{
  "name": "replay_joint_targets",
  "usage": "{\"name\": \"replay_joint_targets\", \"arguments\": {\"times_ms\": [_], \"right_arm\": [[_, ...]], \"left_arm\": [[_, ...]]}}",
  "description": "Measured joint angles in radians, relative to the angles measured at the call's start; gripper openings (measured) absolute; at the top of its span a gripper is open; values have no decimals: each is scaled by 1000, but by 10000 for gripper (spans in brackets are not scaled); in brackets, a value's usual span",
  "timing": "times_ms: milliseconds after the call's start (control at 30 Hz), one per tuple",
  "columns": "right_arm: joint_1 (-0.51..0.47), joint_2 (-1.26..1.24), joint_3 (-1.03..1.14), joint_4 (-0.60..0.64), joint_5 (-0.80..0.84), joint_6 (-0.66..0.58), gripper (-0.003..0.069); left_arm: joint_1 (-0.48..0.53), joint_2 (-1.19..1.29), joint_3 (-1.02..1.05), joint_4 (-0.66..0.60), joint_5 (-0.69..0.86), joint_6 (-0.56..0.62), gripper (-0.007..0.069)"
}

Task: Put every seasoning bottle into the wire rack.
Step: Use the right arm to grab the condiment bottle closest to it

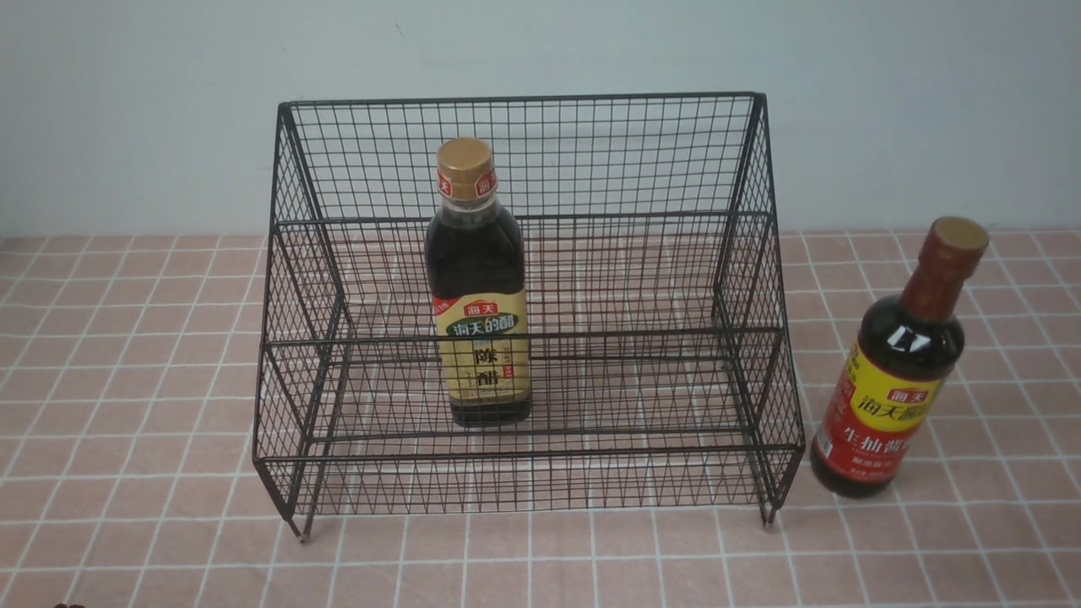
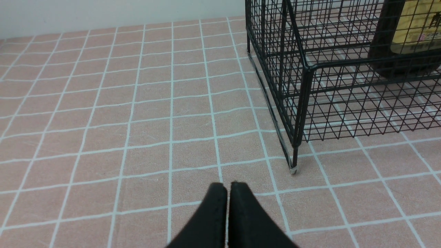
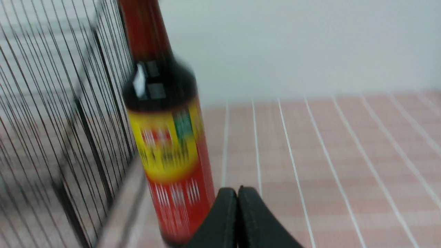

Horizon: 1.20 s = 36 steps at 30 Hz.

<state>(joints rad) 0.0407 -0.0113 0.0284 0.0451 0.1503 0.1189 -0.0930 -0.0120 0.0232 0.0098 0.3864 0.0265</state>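
Note:
The black wire rack point(image 1: 642, 160) stands mid-table. Upright on its lower tier is the squarish gold-capped seasoning bottle point(image 1: 478, 291) with a tan label; its base also shows through the rack's mesh point(image 2: 311, 65) as a dark bottle point(image 2: 382, 41). The round long-necked bottle point(image 1: 898, 363) with a red-yellow label stands on the table just right of the rack. My left gripper point(image 2: 227, 186) is shut and empty, well above the tiles in front of the rack's left side. My right gripper point(image 3: 237, 190) is shut and empty, in front of the round bottle point(image 3: 168, 144), still some way short of it. Neither gripper shows in the front view.
The table is covered by a pink tiled cloth point(image 1: 127, 380) and ends at a pale wall point(image 1: 127, 110) behind the rack. The rack's front feet point(image 2: 293, 169) rest on the cloth.

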Motion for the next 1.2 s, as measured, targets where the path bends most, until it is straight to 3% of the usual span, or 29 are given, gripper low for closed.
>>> {"name": "replay_joint_targets", "arguments": {"times_ms": [100,433,633,967,1167,1200], "right_arm": [[0,0,0,54,-186,0,-14],[0,0,0,71,-310,3,-14],[0,5,-6,94,-399,76,-14],[0,424,-363,-85,-345,203,15],[2,719,-500,-206,-332,276,109],[14,776,-524,-240,-336,297,155]], "left_arm": [[0,0,0,0,0,0,-7],[0,0,0,0,0,0,-7],[0,0,0,0,0,0,-7],[0,0,0,0,0,0,-7],[0,0,0,0,0,0,-7],[0,0,0,1,0,0,-7]]}}
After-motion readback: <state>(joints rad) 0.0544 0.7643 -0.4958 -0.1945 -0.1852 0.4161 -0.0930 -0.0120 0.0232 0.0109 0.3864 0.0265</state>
